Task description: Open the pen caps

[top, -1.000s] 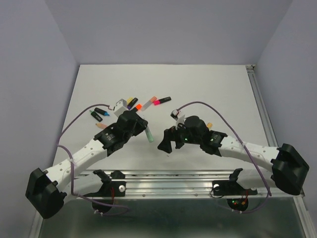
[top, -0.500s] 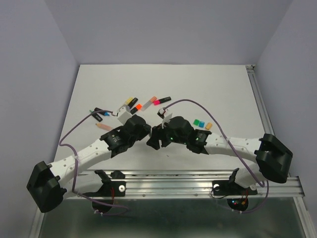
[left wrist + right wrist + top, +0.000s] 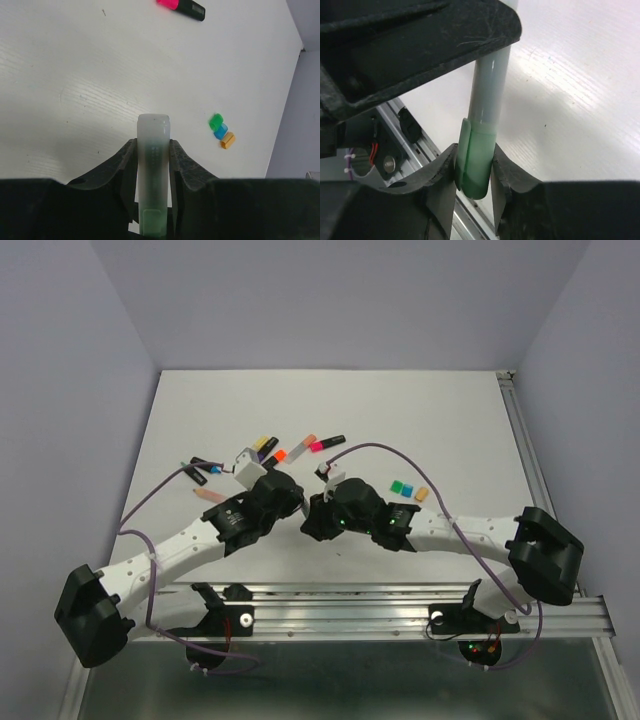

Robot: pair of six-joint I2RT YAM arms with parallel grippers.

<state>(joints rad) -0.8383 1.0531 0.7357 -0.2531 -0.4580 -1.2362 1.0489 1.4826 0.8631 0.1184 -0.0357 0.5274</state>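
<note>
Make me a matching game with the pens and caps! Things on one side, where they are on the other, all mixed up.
Things:
1. mint pen body
2. green cap on that pen
3. pink-capped pen
4. orange cap

Places:
A. next to a blue cap
B. in the right arm's jaws
C. lying capped on the table
D. in the left arm's jaws

Pairs: 1-D, 2-B, 3-C, 4-A

pen (image 3: 153, 131) in left hand (image 3: 152, 144), its cap (image 3: 477, 142) in right hand (image 3: 474, 154); loose caps (image 3: 220, 131) lie right, other pens (image 3: 325, 444) behind.
</note>
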